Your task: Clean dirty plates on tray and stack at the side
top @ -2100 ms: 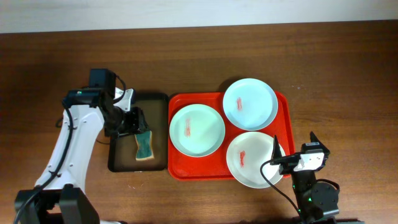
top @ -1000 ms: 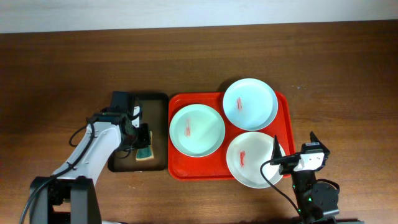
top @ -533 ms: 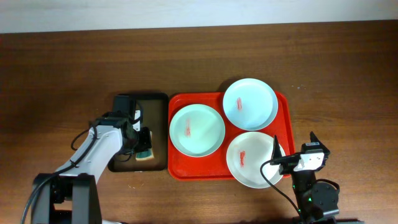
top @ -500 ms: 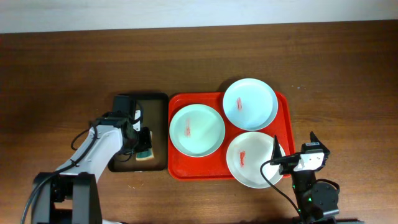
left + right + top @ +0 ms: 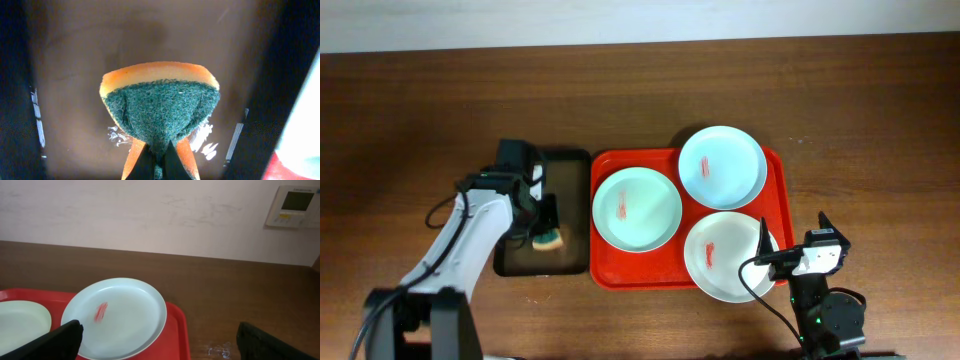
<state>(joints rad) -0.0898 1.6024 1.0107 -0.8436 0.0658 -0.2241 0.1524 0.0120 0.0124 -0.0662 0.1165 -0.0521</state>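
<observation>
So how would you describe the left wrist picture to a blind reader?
Two dark fingers pinch a sponge, its green scouring face toward the camera and orange foam along the top edge. Behind it lies a black-rimmed brown tray; a sliver of the red tray shows bottom right.
</observation>
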